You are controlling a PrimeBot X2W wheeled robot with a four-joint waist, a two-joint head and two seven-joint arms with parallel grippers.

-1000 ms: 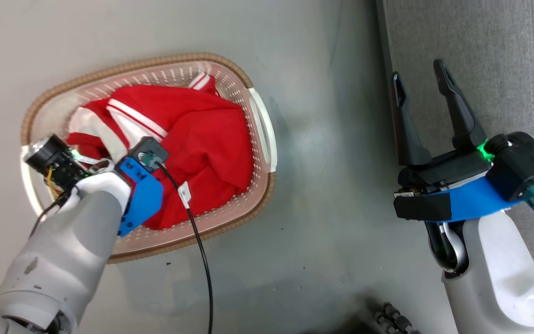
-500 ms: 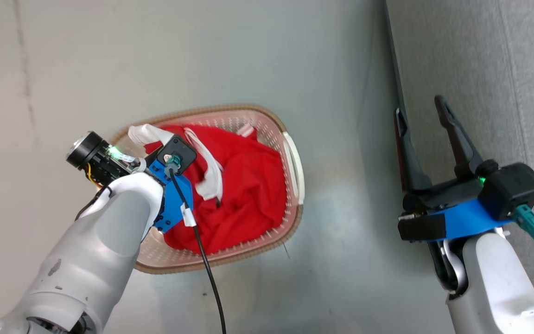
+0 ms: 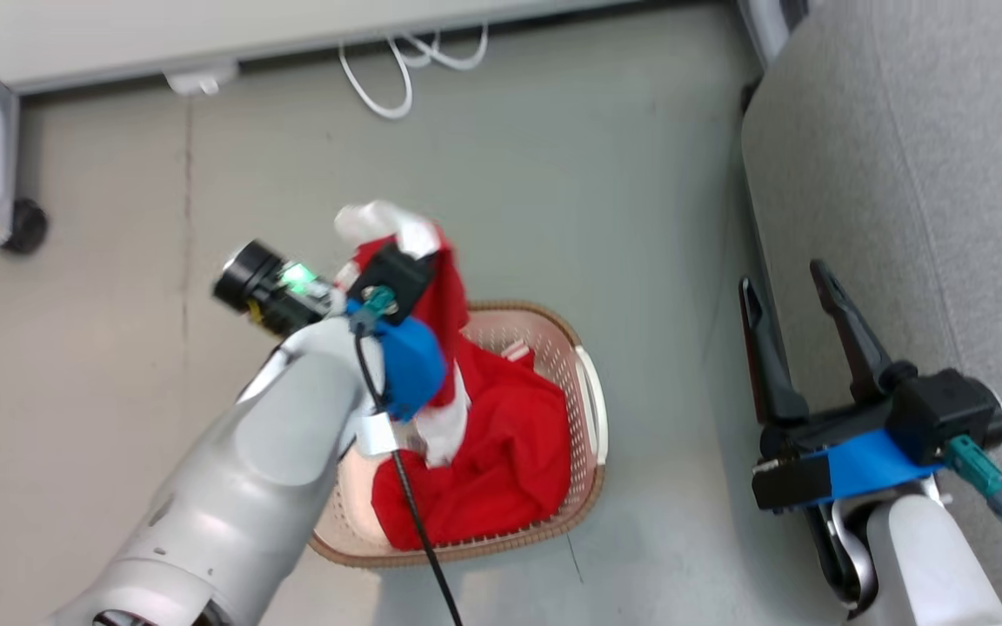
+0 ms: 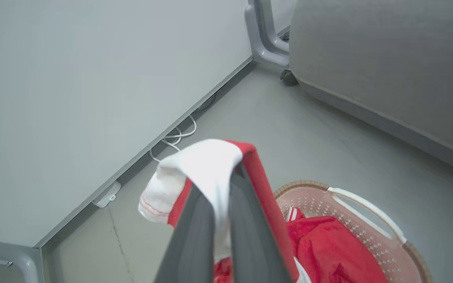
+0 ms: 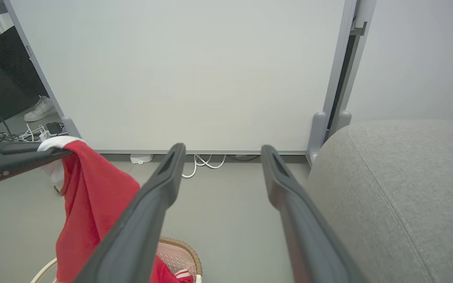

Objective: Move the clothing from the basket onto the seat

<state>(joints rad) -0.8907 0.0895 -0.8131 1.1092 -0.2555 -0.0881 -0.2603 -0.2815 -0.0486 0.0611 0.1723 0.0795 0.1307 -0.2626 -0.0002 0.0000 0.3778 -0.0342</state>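
Overhead, the robot's left gripper (image 4: 221,184) was clamped shut on a fold of bright red soft fabric clothing with white panels (image 3: 444,291). It held a white, red-stitched cuff and a long red drape up above the oval pink perforated plastic basket with a brown woven-look rim (image 3: 590,409). The drape's lower end reached down into the basket, where more of the red fabric (image 3: 510,461) lay heaped, a strip of red-and-white striped trim showing at its top.

The basket stood on the pale grey floor (image 3: 605,156), apart from the front edge of the large grey fabric-upholstered sofa (image 3: 910,174). The right gripper (image 3: 781,278) hovered with its two long dark fingers spread wide and nothing between them, over the strip of floor along the sofa's front edge.

Beyond the basket, a pale grey wheeled partition panel (image 5: 179,70) stood along the floor's far edge. Loops of white cable (image 3: 397,83) lay at its foot, and a black caster (image 3: 24,226) sat under its left leg.
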